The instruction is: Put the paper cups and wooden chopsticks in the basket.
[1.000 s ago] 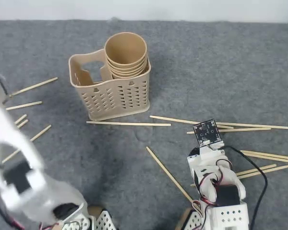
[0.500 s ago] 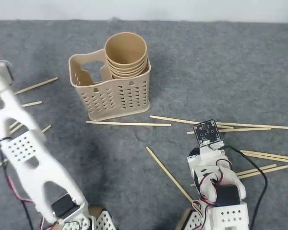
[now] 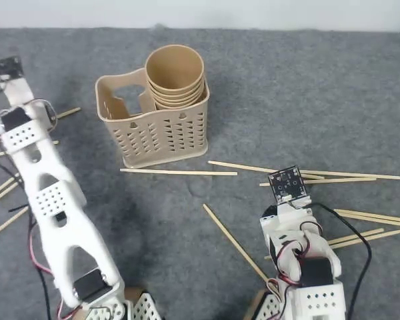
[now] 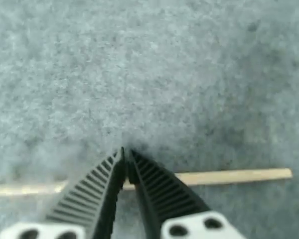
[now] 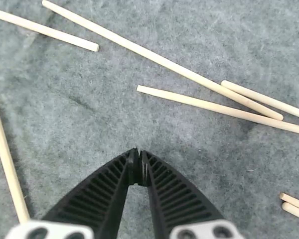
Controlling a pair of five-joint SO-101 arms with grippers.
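my left tool (image 4: 124, 155), pinched shut, hovers over a chopstick (image 4: 229, 176); my right tool (image 5: 139, 157) hangs closed above the table (image 5: 79, 104).

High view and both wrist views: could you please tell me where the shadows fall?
High view: soft even light, a dim shadow on the carpet beside the left arm. Left wrist view: a dark patch just ahead of the left gripper. Right wrist view: thin shadows edge the chopsticks.

White perforated arms (image 3: 53, 200), black ribbed end effectors (image 4: 123, 153) (image 5: 138, 153)
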